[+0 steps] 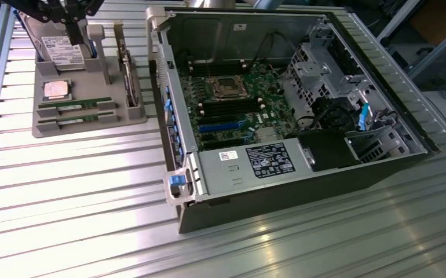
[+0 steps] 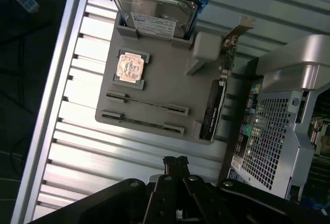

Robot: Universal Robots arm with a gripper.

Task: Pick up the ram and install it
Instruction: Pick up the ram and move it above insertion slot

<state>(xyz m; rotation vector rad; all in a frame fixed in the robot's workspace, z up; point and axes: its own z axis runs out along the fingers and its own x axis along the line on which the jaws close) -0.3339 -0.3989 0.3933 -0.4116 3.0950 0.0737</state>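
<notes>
Two ram sticks lie in slots on the grey parts tray (image 1: 91,124): one ram (image 1: 72,106) and a second ram (image 1: 72,120) just in front of it. In the wrist view they appear edge-on as thin strips, one ram (image 2: 147,103) and the other (image 2: 142,122). My gripper (image 1: 74,32) hangs high over the tray's near end, by the ram sticks. Its fingertips (image 2: 175,161) are pressed together with nothing between them. The open computer case (image 1: 285,98) holds the motherboard, whose black memory slots (image 1: 231,107) sit above and below the processor socket.
The tray also carries a square silver processor (image 1: 57,88), a hard drive in a blue bracket (image 2: 154,7) and an upright expansion card (image 2: 214,110). The case wall (image 1: 165,87) stands close beside the tray. Ribbed metal table (image 1: 76,197) stretches in front.
</notes>
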